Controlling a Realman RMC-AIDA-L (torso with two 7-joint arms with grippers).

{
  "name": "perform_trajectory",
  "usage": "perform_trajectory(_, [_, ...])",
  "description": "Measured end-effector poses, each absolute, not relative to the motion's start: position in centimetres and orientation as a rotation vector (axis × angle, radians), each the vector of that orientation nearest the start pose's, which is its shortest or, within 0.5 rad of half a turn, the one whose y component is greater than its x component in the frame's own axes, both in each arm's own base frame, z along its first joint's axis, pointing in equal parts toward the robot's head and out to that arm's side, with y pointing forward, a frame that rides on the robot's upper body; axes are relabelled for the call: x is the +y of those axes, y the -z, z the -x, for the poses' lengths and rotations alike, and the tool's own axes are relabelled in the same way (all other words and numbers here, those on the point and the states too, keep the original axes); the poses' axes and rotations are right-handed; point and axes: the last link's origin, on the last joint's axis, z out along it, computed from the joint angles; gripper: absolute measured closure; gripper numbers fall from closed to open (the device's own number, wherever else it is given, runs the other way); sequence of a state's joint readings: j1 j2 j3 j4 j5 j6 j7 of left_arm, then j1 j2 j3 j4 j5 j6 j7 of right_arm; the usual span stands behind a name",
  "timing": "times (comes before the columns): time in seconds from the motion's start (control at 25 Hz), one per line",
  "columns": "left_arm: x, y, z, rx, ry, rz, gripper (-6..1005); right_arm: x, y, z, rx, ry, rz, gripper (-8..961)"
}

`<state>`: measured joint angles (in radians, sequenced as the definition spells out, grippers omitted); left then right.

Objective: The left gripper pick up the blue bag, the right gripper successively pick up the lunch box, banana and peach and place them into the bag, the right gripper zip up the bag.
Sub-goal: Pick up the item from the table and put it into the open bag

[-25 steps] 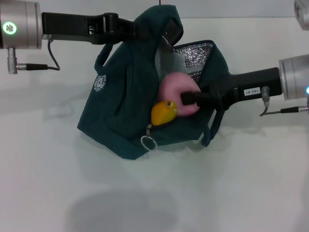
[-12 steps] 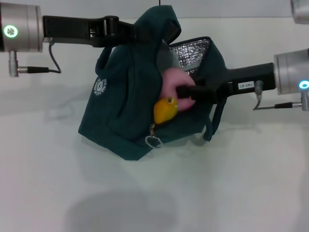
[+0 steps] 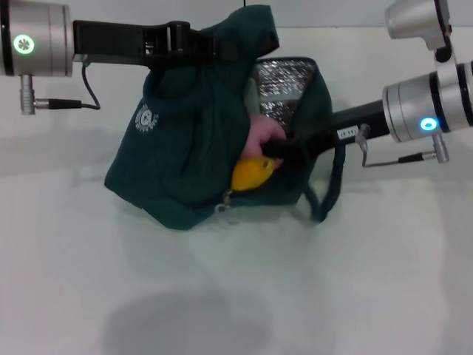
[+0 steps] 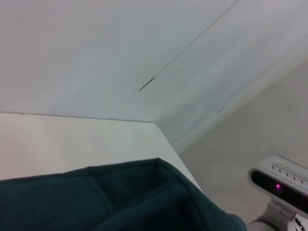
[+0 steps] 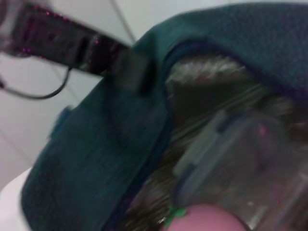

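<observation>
On my feed the white tabletop (image 3: 236, 296) carried the blue bag (image 3: 185, 163), its top held up by my left end effector (image 3: 222, 46), arm stretched level and clamped on the fabric. My right end effector (image 3: 277, 148) reached into the opening, closed on the peach (image 3: 262, 133), beside the banana (image 3: 251, 174); the lunch box (image 5: 231, 159) sat inside.

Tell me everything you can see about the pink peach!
The peach is soft pink and round, with a small green leaf visible in the right wrist view. It sits in the open mouth of the blue bag, above the yellow banana. The right gripper is right against it; the clear lunch box lies behind.
</observation>
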<state>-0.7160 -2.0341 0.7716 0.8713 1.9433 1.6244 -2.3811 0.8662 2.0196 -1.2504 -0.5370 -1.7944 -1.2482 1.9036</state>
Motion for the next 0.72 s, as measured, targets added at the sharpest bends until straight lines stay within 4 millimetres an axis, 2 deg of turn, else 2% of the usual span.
perform_trajectory(0.32, [38.5,-4.5,16.7,-1.477,0.814,2.636,944,38.8,5.4,-14.5,0.870,-0.405,3.007,842])
perform_trajectory(0.68, [38.7,-4.6,16.4,-1.463,0.810,2.644,944,39.7,4.2,-16.3,0.843,-0.434,2.862,766])
perform_trajectory(0.72, [38.7,-4.6,16.3,-1.464,0.810,2.646,944,39.8,4.1,-16.4,0.836,-0.436,2.855,730])
